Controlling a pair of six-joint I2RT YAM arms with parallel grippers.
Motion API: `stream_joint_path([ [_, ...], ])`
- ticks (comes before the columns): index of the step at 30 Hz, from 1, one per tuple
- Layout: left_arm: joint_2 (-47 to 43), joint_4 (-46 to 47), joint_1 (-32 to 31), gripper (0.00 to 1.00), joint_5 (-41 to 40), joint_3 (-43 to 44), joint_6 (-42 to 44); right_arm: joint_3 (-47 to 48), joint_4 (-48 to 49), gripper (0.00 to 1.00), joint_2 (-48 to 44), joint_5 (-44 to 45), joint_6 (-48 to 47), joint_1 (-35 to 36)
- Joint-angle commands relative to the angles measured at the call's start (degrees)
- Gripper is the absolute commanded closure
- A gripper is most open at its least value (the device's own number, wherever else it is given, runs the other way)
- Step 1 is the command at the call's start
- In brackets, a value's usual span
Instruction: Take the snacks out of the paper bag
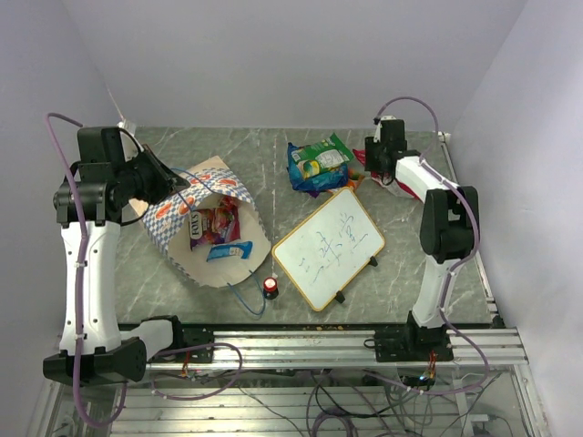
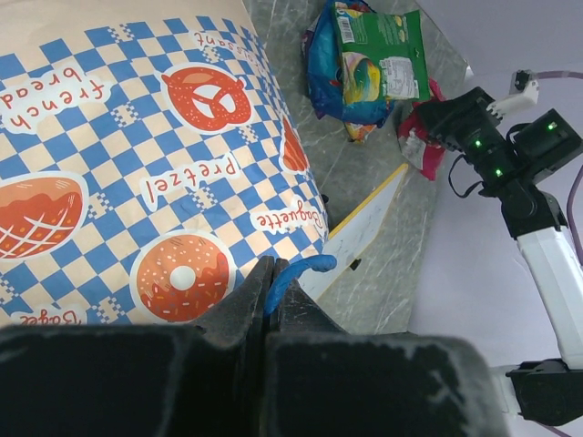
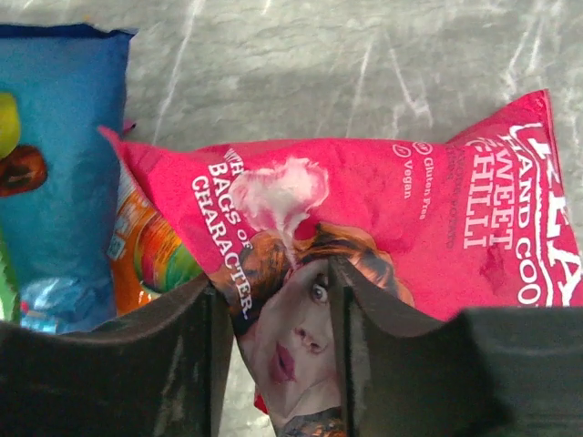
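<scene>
Bag [image 2: 137, 164] cream, blue-white checks, orange pastry prints. Cord [image 2: 301, 269] blue. Pink packet [image 3: 383, 209], white lettering. Green packet [image 1: 326, 155]; blue packet [image 3: 55, 164]. Table [image 1: 246, 150] grey, pale veining.

The grey-green marbled counter [image 1: 264, 159] carries, on its left half, a large cream paper bag with a blue-and-white checkered band [image 1: 205, 264], lying on its side with the mouth open. A thin blue cord handle [image 1: 244, 300] trails from the paper bag across the near part of the counter. Just beside that cord stands a small red-topped black knob [image 1: 271, 288]. To the right of the bag a wood-framed whiteboard with scribbled writing [image 1: 328, 246] lies flat, turned at an angle. Toward the far edge a green foil packet [image 1: 325, 155] rests on a blue foil packet [image 1: 302, 175]. A red-pink foil packet [image 3: 392, 209] lies just to their right, touching the blue one.
</scene>
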Motion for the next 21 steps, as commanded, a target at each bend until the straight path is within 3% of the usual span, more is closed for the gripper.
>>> stream_joint_path([
  [1,-0.9,1.6,-0.2,0.93,0.6,-0.6,-0.1,-2.1,-1.9,0.52,-5.6,-5.4,3.7,-0.4],
  [4,-1.6,2.7,-0.2,0.93,1.8,-1.8,-0.5,-5.6,-0.2,0.39,-12.5,-7.3,4.7,-0.6],
  [7,-3.4,4.9,-0.2,0.93,2.8,-4.5,-1.6,-7.6,-0.1,0.35,-17.4,-10.8,5.0,-0.8],
  [10,-4.3,5.8,-0.2,0.93,3.7,-6.4,-2.2,-8.7,-1.4,0.23,-21.5,-13.5,6.7,-0.7],
  [15,-3.9,3.7,-0.2,0.93,3.8,-4.5,-0.2,-14.2,1.7,0.22,-28.4,-17.8,10.4,-0.5],
  [17,-3.3,2.7,-0.2,0.93,4.0,-3.5,0.3,-16.3,3.9,0.22,-30.0,-15.3,12.4,-0.7],
  [21,-3.6,3.6,-0.2,0.93,4.9,-4.6,0.1,-12.5,5.1,0.23,-25.8,-12.1,15.1,-1.9],
])
